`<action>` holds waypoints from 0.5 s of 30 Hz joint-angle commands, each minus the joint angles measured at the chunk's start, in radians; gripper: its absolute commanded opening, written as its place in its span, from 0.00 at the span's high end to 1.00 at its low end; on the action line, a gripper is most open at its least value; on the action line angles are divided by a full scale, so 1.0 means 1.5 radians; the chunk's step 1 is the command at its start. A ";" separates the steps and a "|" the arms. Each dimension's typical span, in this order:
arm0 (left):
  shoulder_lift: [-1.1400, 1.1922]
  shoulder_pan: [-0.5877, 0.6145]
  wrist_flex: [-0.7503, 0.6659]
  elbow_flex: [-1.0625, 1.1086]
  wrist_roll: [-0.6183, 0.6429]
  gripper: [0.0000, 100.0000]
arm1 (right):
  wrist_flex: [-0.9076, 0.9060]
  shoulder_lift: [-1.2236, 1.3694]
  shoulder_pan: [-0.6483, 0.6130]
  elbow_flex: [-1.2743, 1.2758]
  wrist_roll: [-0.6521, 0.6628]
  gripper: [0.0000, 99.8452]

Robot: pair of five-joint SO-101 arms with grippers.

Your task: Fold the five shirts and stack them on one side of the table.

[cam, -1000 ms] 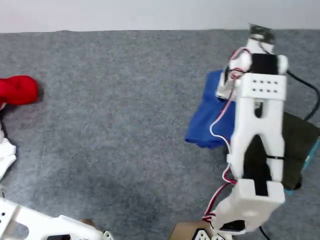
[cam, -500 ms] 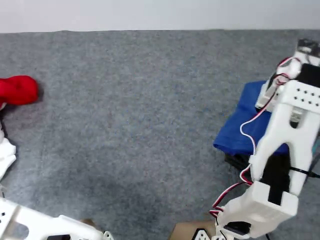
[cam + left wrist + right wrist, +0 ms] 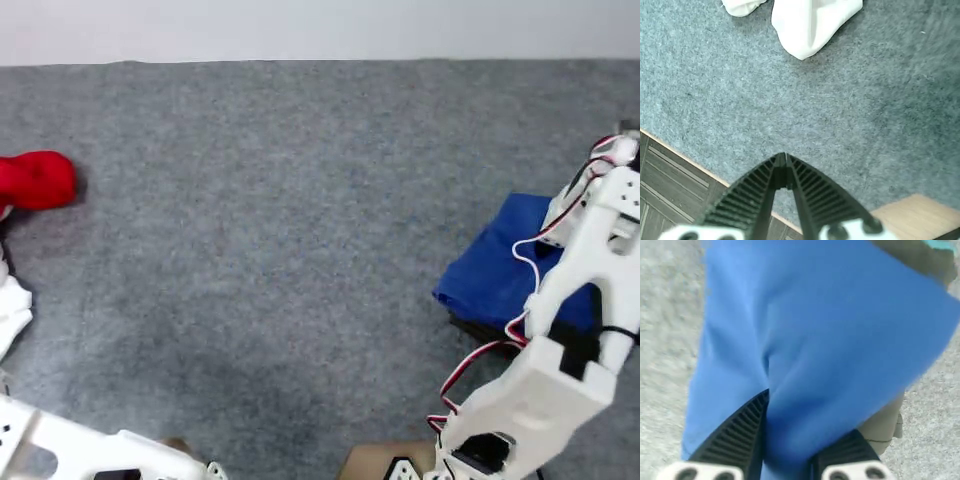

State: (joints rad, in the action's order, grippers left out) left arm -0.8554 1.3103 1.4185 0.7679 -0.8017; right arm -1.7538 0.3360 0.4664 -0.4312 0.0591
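Blue shirt (image 3: pixel 830 340) is clamped in the right gripper (image 3: pixel 790 425), hiding its fingertips. In the high view it lies at right-centre over a mostly covered dark garment (image 3: pixel 478 328). The left gripper (image 3: pixel 785 159) is pressed together, empty. A red shirt (image 3: pixel 35 180) and a white shirt (image 3: pixel 12 305) are cut off at the left edge.

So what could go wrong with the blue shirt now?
1. The right end effector pinches a bunch of the folded blue cloth shirt. Letting go might tug the cloth along and pull the fold open.
2. The blue shirt lies at an angle over the dark folded shirt, whose edge peeks out underneath, so the stack may end up uneven.
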 commanded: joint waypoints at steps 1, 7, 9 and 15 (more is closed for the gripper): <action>-0.016 -0.006 -0.006 -0.020 -0.013 1.00 | -0.004 0.030 0.017 -0.008 0.040 0.98; -0.016 -0.006 -0.008 -0.020 -0.013 1.00 | -0.015 0.054 0.054 -0.041 0.070 0.84; -0.016 -0.006 -0.008 -0.020 -0.013 1.00 | -0.027 0.054 0.073 -0.064 0.070 0.76; -0.016 -0.006 -0.008 -0.020 -0.013 1.00 | -0.027 0.054 0.133 -0.132 0.105 0.70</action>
State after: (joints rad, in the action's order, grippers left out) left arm -0.8554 1.3103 1.4185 0.7679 -0.8124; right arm -1.7538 0.4296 0.6245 -0.5554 0.1711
